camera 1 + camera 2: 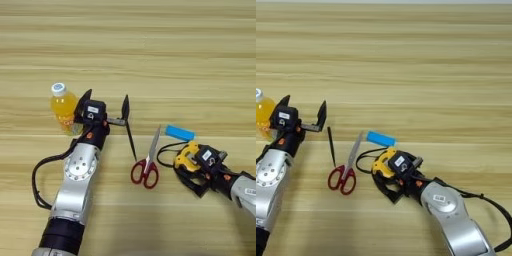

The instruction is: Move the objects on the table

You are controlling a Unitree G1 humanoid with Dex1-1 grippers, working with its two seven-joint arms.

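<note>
- Wood planks run side to side across the table; all my small things sit in the near half of it.
- My left gripper hangs with its two black fingers spread wide; nothing is between them; one finger is right by the orange juice bottle, but I cannot tell if it touches; the other finger is above the top end of the thin black pen.
- My right gripper is low on the yellow-black tape measure; the fingers look closed around it, one on its near side; I think this grab is the step I am doing now.
- The black strap loops out to the left of the tape measure; I want to lift slowly so the loop does not snag.
- The blue bar lies just past the tape measure, very near; I should go straight up first, so I do not bump it.
- The red-handled scissors lie to the left, between the pen and the strap; their blades point up toward the blue bar; I should keep the strap from dragging over them.
- To do it well I hold the tape measure by its middle, not its edge; it looks smooth and round, so it may slip.
- My left gripper should stay put, so the bottle does not tip.
</note>
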